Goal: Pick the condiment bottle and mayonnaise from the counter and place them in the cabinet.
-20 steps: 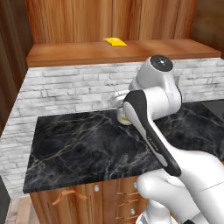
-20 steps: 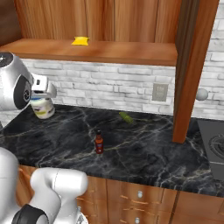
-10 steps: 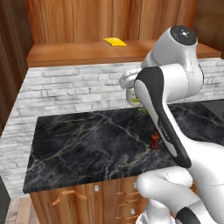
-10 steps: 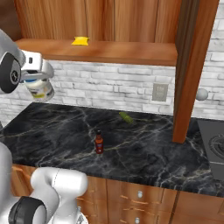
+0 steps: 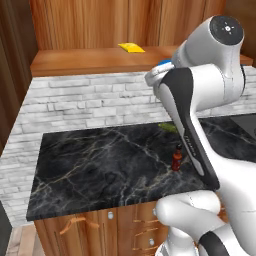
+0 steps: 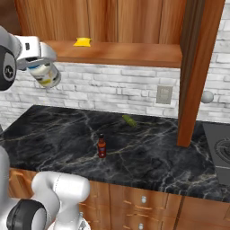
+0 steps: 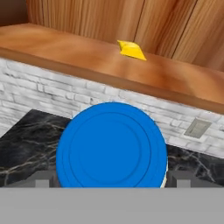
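The gripper (image 6: 44,72) holds the mayonnaise (image 6: 45,75), jaws wide around the jar, aloft just below the cabinet (image 6: 134,54) shelf's front edge. The condiment bottle (image 6: 102,146) stands mid-table (image 6: 54,134). Recommended: lift the jar clear above the shelf edge before advancing, and set it beside the yellow item (image 6: 82,42).

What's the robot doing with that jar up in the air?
The white robot arm is carrying the mayonnaise in its gripper, lifted off the counter and tilted, just in front of the cabinet shelf above the brick wall. In the hand view the jar's blue lid faces the camera. A small yellow thing lies on that shelf. The condiment bottle stands upright on the counter, not yet picked up, with a small green thing lying behind it.
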Available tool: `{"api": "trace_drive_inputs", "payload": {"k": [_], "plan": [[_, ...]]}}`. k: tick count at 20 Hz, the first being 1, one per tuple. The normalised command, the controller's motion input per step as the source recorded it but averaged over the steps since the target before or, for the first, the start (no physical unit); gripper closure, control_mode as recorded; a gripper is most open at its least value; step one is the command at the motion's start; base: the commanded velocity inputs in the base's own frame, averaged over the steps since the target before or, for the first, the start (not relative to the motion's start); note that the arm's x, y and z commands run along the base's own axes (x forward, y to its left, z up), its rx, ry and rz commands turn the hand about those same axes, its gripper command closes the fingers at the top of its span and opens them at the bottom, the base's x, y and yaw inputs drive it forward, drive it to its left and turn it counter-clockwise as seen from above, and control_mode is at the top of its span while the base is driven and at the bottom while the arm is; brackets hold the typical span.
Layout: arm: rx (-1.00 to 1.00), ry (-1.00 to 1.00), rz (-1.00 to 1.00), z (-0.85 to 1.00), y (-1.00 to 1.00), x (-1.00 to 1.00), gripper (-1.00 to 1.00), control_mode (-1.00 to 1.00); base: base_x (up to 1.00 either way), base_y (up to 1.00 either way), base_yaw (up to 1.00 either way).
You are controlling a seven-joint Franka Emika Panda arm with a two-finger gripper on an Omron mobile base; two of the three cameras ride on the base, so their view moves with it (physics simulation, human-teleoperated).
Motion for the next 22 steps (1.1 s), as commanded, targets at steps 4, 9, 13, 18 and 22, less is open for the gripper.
{"api": "trace_drive_inputs", "payload": {"k": [4,9,13,18,22], "plan": [[0.00,-0.02,0.00,0.35,-0.12,0.03,1.00,-1.00,0.00,0.00,0.00],[-0.01,-0.01,0.00,0.01,-0.12,0.34,1.00,-1.00,0.00,0.00,0.00],[0.00,0.00,0.00,0.00,-0.06,0.52,1.00,-1.00,0.00,0.00,0.00],[0.00,0.00,0.00,0.00,0.00,0.46,1.00,-1.00,0.00,0.00,0.00],[0.00,0.00,0.00,0.00,0.00,0.45,1.00,-1.00,0.00,0.00,0.00]]}}
